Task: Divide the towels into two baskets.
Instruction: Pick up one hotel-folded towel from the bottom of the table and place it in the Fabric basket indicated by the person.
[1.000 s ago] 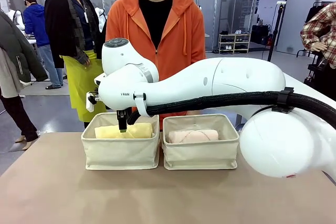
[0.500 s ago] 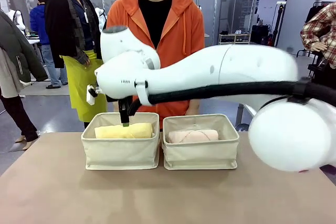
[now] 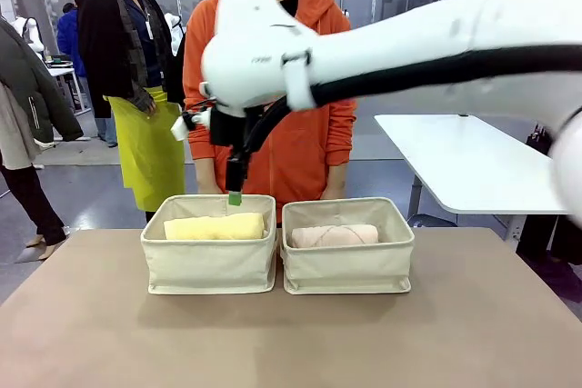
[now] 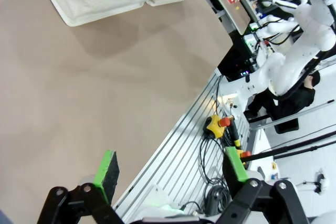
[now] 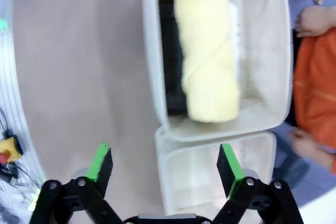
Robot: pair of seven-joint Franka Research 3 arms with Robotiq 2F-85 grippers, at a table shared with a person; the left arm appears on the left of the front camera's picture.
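Yellow towel (image 3: 215, 227) in left basket (image 3: 208, 266), right fingers (image 3: 235, 197) above (spread)

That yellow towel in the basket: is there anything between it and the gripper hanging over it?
Nothing visible. The right gripper hangs open just above the left basket, and only air separates it from the yellow towel. In the right wrist view, the towel lies on top of darker and white ones.
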